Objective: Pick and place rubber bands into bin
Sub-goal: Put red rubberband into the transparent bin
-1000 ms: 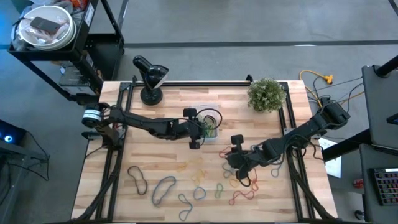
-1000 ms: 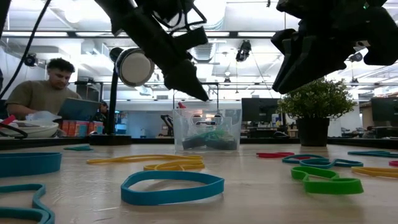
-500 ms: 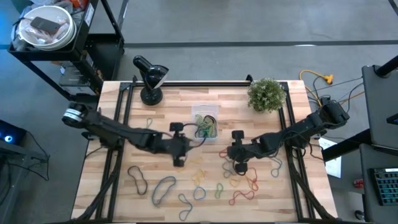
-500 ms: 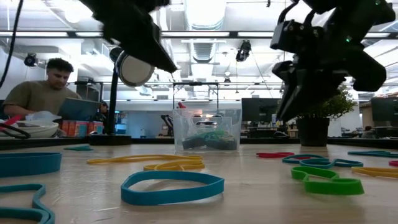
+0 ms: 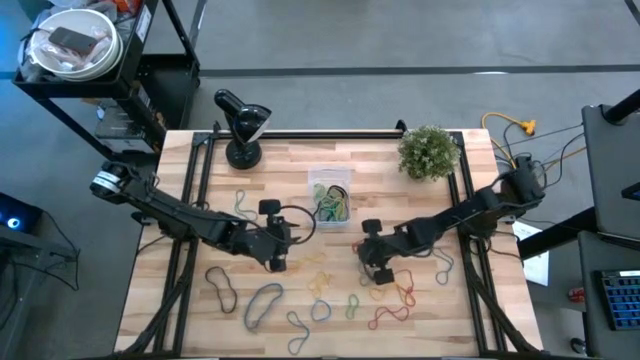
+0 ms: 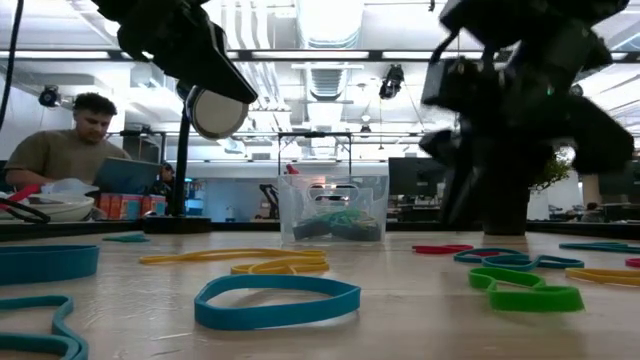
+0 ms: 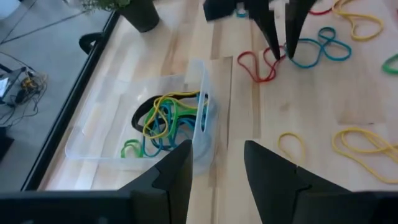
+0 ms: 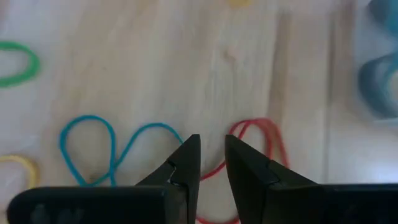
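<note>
High view shows the wooden table (image 5: 420, 195) with the clear bin (image 5: 330, 198) at its middle, already holding several rubber bands (image 7: 166, 118), and more bands (image 5: 390, 300) scattered along the near edge. Left gripper (image 5: 275, 250) hovers near-left of the bin, fingers parted and empty. Right gripper (image 8: 210, 163) sits low over a red band (image 8: 258, 140) and a blue band (image 8: 115, 146), fingers slightly apart, grasping nothing.

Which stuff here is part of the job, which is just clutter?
Job: rubber bands loose on the table, clear bin already holding some, left gripper, right gripper.
Clutter: potted plant, black lamp, white bowl.
</note>
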You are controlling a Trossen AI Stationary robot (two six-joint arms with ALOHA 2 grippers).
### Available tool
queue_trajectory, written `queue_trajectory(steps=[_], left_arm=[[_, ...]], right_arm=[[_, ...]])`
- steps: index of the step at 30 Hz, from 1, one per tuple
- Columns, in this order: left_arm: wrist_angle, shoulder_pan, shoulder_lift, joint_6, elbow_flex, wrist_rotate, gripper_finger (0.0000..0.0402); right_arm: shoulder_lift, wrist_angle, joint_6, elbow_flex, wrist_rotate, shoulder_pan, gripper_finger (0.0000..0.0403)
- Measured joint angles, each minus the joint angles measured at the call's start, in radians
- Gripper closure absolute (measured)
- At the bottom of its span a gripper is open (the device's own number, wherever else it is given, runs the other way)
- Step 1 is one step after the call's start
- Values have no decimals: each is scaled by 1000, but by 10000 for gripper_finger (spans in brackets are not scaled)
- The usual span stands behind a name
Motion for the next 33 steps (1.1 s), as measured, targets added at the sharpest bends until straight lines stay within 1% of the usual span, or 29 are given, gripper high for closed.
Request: queue_trajectory(steps=[4,16,24,33], left_arm=[[-1,0,5,0,-1,-10,271],[1,0,8,1,-1,-21,272],[1,0,8,1,-1,-22,272],[1,0,8,0,-1,-22,272]], right_arm=[[34,-1,35,5,15,-4,335],[25,-8,78,5,20,-31,335],[27,-17,119,5,-49,-49,335],[27,-52,190,4,-84,-81,335]])
